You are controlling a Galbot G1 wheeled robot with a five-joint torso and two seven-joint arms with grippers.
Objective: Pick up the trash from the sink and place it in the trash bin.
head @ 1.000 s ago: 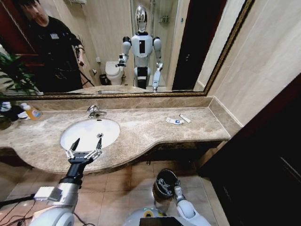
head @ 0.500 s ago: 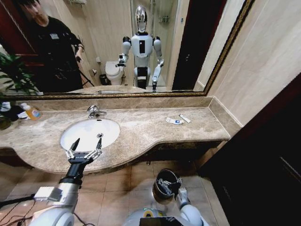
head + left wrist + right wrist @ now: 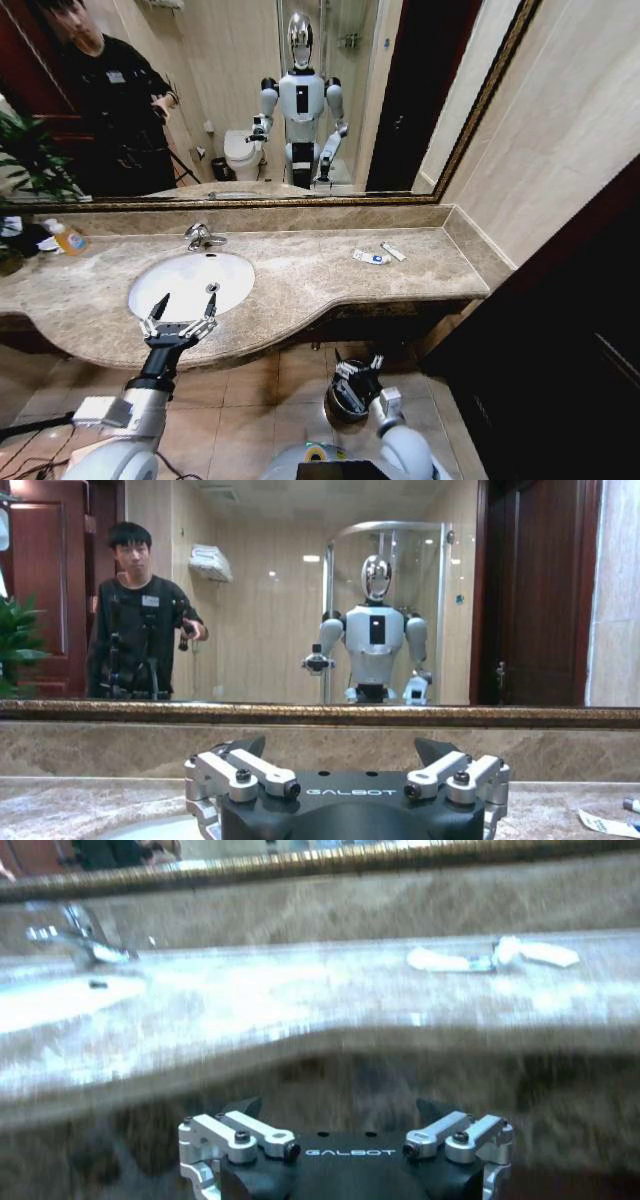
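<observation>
From the head camera I have my left gripper (image 3: 181,312) hovering over the near rim of the white oval sink (image 3: 190,282), which is set in the beige-brown marble countertop (image 3: 300,280); its fingers are spread wide with nothing between them, and the left wrist view shows the same wide stance, the finger bases set far apart. My right gripper (image 3: 358,371) is low, below the counter's front edge and right above the small round black trash bin with the shiny silver rim (image 3: 340,400) on the tiled floor; its fingers look spread, and in the right wrist view the finger bases (image 3: 238,1129) also sit wide apart, holding nothing that I can see. The basin itself looks bare apart from its drain, with the chrome faucet (image 3: 202,237) at its far side. The trash I can make out is on the countertop, well to the right of the sink: a white-blue tube (image 3: 371,258) and just beside it a long white flat packet (image 3: 394,252), both lying flat near the back wall. An orange-liquid soap bottle (image 3: 67,238) stands at the far left of the counter, beside a green plant (image 3: 30,160).
</observation>
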